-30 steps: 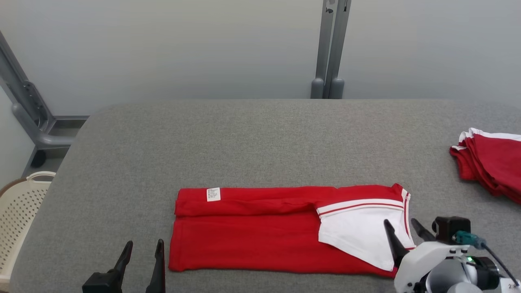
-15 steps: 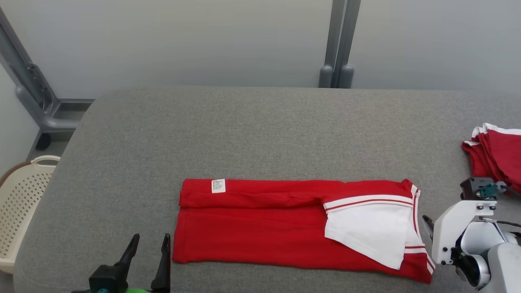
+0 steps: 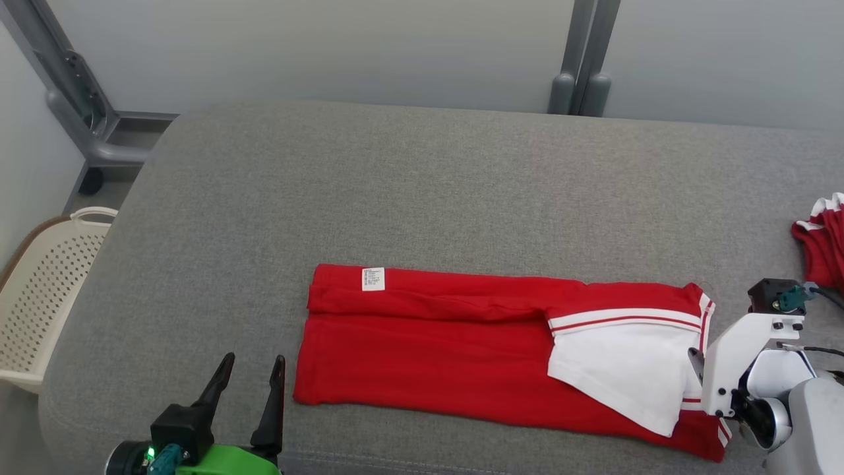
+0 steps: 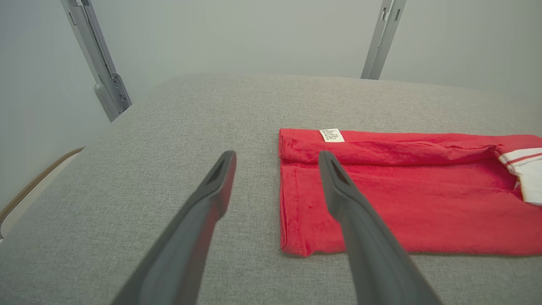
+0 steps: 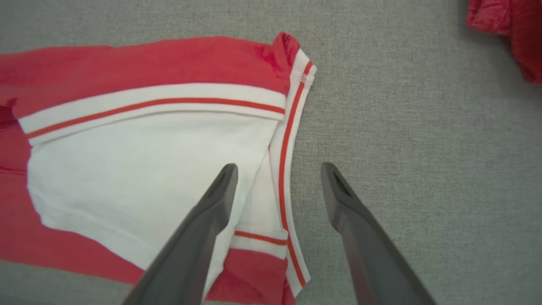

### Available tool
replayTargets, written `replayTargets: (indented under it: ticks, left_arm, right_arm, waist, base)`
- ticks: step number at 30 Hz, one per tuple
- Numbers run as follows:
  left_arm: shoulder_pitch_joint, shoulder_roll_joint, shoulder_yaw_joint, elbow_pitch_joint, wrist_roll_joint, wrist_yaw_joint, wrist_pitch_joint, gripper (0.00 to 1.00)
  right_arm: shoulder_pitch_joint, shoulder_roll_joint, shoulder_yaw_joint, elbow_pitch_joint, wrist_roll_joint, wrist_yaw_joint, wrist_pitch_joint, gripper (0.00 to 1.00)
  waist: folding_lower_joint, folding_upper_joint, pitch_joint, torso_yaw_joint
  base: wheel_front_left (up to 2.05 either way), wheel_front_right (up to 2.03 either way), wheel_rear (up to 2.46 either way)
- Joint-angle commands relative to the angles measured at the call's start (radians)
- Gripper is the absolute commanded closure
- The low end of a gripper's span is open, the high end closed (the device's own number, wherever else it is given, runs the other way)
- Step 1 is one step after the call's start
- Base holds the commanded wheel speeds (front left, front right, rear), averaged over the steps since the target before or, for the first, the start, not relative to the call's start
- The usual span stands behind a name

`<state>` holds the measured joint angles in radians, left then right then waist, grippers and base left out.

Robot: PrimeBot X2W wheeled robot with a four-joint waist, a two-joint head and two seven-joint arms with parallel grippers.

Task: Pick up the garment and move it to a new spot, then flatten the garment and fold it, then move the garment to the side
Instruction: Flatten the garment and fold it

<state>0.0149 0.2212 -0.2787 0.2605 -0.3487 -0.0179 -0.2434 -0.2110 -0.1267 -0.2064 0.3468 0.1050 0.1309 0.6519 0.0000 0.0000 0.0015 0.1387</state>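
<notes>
Garment [image 3: 428, 356] lies folded; head view catches a basket [image 3: 46, 297] (far left).

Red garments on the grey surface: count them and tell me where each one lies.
2 distinct. The folded garment lies flat at the front middle of the surface. A red pile sits at the right edge, cut off by the frame; it may hold several pieces.

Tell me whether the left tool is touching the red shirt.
Apart. In the head view, a strip of grey table separates the open left tool from the left edge of the shirt.
</notes>
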Motion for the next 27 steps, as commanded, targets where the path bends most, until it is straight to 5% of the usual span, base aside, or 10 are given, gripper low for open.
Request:
replayTargets:
  ticks: [1,20,23,27]
  left_arm:
    - [-0.024,0.004,-0.002,-0.009,0.007,-0.004,0.002,0.00]
    - [-0.057,0.003,-0.022,-0.004,0.002,0.003,0.002,0.00]
    - [-0.058,0.003,-0.026,0.001,-0.001,0.001,0.001,0.00]
    - [-0.054,0.004,-0.032,0.008,-0.006,-0.001,0.003,0.00]
  right_arm:
    - [-0.016,-0.010,-0.008,0.020,-0.007,-0.001,-0.009,0.00]
    - [-0.065,0.005,-0.006,0.199,0.014,0.000,0.047,0.00]
    - [-0.063,0.022,-0.001,0.212,0.030,0.001,0.052,1.00]
    - [-0.057,0.012,-0.005,0.219,0.023,0.000,0.044,1.00]
  waist:
    - [0.0000,0.0000,0.028,0.019]
    - [0.0000,0.0000,0.096,0.041]
    - [0.0000,0.0000,0.089,0.038]
    - [0.0000,0.0000,0.074,0.034]
  base:
    - [0.00,0.00,0.00]
    - [0.00,0.00,0.00]
    - [0.00,0.00,0.00]
    - [0.00,0.00,0.00]
